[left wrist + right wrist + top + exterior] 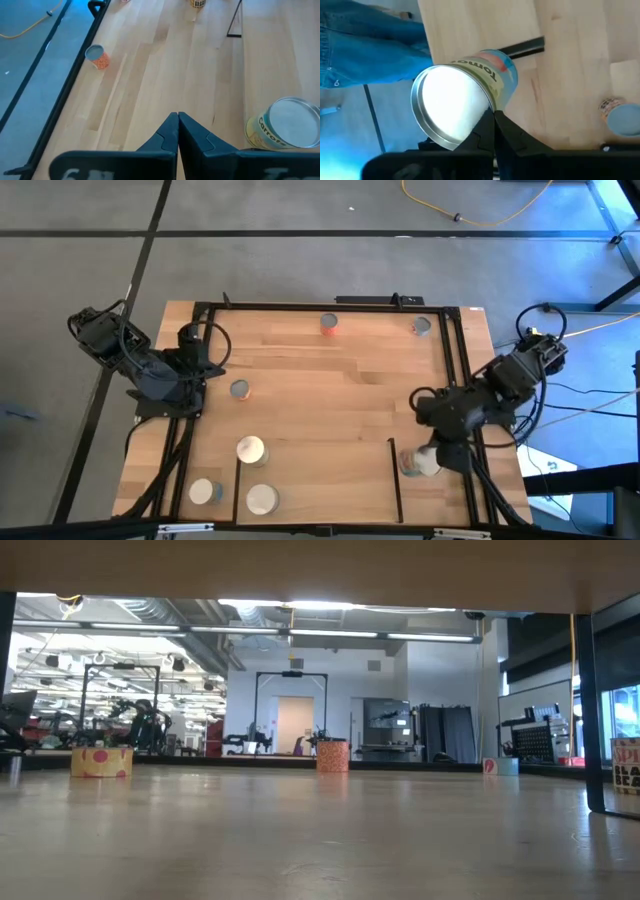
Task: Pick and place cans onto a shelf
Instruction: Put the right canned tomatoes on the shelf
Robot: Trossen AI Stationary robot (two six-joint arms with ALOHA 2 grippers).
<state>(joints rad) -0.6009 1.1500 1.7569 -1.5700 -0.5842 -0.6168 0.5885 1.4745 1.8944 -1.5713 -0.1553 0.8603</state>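
So the cans: small steel food tins, rigid, probably some weight if they're full. The sides are smooth with paper labels, so a bit slippery. I'd pinch across the body around mid-height with the fingers either side of the round wall. The rim and the flat lid give nothing to hold.

Count from the overhead view: I get seven. Along the far edge of the surface [330, 380] there's an orange can [329, 324] and a grey-topped can [421, 326]. A small orange-red can [239, 389] stands just in front of the left arm. A cream-topped can [250, 450] sits right at the open mouth of the shelf [320, 490], and a white-topped can [262, 499] is on the shelf near its left bar. One more can [204, 491] stands just outside that left bar. The seventh is a tomato can [470, 95], just outside the shelf's right bar under the right arm. The arm covers that spot, so it could be hiding another; I can't tell. One shelf, two arms.

The right tool [494, 117] has its fingers pressed together with nothing between them. The tips are well above the tomato can, so it isn't holding it. My guess is it needs to spread its fingers before any pick can happen.

The left tool [178, 122] is also fully closed and empty, parked at the left side of the surface with the small orange-red can beside it.

A person's jeans show past the surface edge in the right wrist view.
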